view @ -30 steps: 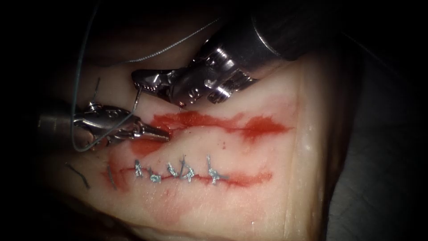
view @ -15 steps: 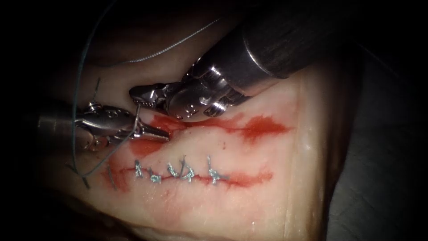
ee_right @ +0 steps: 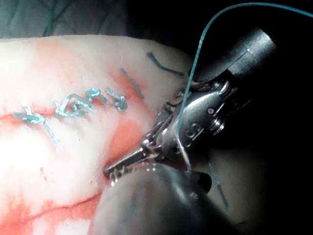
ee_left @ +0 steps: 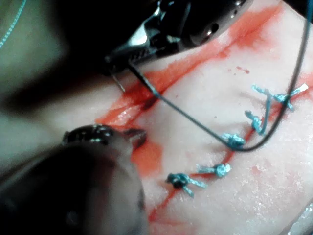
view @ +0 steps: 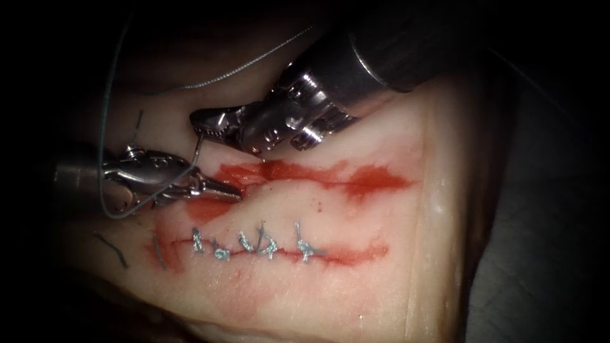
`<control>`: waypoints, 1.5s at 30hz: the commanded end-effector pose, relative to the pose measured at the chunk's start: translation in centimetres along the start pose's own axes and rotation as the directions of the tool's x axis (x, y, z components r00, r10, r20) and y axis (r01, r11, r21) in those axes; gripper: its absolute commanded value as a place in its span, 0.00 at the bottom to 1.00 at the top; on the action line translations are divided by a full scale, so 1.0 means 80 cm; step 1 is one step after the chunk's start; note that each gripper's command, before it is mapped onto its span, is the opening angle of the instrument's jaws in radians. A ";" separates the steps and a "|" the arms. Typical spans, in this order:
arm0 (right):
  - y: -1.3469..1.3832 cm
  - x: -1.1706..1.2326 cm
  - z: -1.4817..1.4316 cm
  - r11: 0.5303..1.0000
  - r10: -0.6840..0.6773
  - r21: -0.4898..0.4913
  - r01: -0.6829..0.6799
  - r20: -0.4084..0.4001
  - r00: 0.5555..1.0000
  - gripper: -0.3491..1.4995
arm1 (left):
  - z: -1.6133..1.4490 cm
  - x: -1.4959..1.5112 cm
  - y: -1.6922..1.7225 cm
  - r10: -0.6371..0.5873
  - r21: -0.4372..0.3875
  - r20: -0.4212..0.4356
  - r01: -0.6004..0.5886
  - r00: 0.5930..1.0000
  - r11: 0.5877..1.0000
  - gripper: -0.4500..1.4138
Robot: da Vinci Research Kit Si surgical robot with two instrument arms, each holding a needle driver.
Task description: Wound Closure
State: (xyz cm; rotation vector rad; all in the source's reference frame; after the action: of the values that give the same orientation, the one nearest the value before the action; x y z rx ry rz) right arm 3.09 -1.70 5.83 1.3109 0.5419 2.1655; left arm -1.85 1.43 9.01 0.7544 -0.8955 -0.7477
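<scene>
The right claw (view: 202,125) is closed on the needle (view: 197,149) near its top end, above the open cut (view: 318,178); the needle hangs free of the tissue (view: 356,216). The left claw (view: 229,190) looks closed on nothing, its tip at the cut's left end; thread (view: 105,159) loops around it.

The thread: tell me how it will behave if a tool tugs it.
Probably floppy: the thread hangs in a loose loop beside the left tool. Probably light: it arcs unsupported. The right tool grips the needle.
</scene>
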 end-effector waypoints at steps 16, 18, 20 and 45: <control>-0.0003 0.0016 0.0010 0.988 0.143 0.064 -0.143 0.016 0.990 0.00 | 0.0009 -0.0001 0.0003 0.001 -0.001 0.001 -0.001 1.000 1.000 0.00; -0.0003 0.0016 0.0009 0.987 0.149 0.064 -0.149 0.017 0.989 0.00 | 0.0009 -0.0001 0.0003 0.001 -0.001 0.001 -0.001 1.000 1.000 0.00; -0.0003 0.0015 0.0009 0.987 0.148 0.066 -0.149 0.018 0.989 0.00 | 0.0009 -0.0001 0.0003 0.001 -0.001 0.001 -0.001 1.000 1.000 0.00; -0.0011 -0.0002 0.0012 0.986 -0.161 0.044 0.160 0.042 0.986 0.00 | 0.0010 0.0000 0.0002 0.001 -0.003 -0.001 -0.001 1.000 1.000 0.00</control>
State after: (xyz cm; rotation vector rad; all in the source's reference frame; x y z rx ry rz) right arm 3.10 -1.67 5.77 1.2959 0.6399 2.0012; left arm -1.87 1.40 9.00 0.7523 -0.8925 -0.7476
